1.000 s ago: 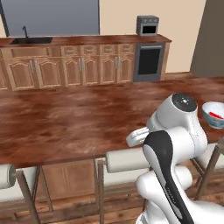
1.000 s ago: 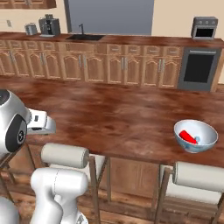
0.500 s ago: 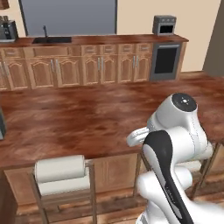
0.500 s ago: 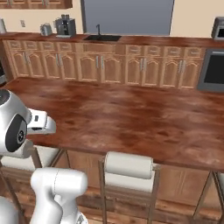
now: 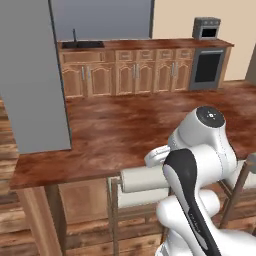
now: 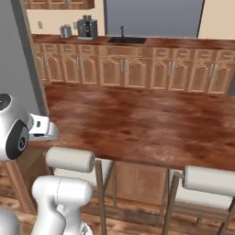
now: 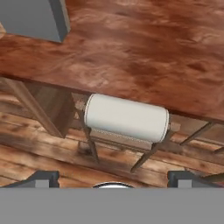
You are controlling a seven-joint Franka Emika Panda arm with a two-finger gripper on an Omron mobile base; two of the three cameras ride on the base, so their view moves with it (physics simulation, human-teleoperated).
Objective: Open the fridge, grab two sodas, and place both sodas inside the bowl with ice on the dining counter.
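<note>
The dining counter [image 5: 130,125] [image 6: 137,119] [image 7: 144,52] stretches across in front of me, dark reddish-brown and glossy. A tall grey pillar stands at the counter's left end. My gripper [image 7: 113,180] hangs open and holds nothing, its two dark fingertips [image 7: 41,177] wide apart above a white-cushioned stool [image 7: 127,118] at the counter's near edge. The sodas and the bowl with ice are out of view.
White-cushioned stools [image 5: 142,180] [image 6: 71,159] [image 6: 209,180] line the counter's near edge. Light wood cabinets with a sink [image 5: 82,45] run along the back wall, with a dark oven [image 5: 207,67] at their right end and a coffee machine [image 6: 86,27] on top.
The whole picture has shifted: the base has driven left along the counter. The white bowl with a red can slid out on the right and the grey pillar came in on the left. The gripper stays open.
</note>
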